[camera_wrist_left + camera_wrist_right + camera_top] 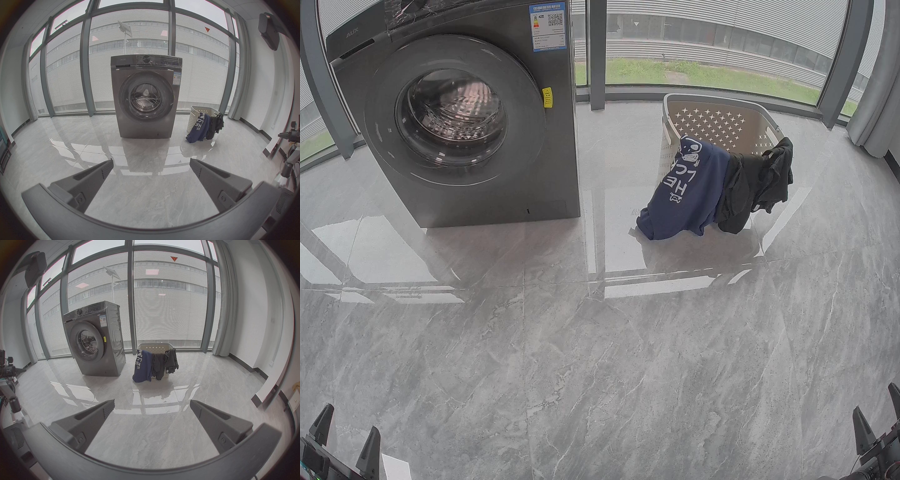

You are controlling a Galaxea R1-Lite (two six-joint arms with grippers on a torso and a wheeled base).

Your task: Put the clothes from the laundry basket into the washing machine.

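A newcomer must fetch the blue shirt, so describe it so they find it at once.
Find the grey washing machine by the windows; a pale laundry basket stands on the floor to its right. Two garments hang over the basket's front rim. Yours is the navy garment with white lettering, nearer the machine, beside a plain black garment.

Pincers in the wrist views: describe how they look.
The left pincer and right pincer look alike: two dark grey, matte, wedge-shaped fingers tapering to blunt tips, each with a small round screw hole near its base, mounted on a curved grey bar.
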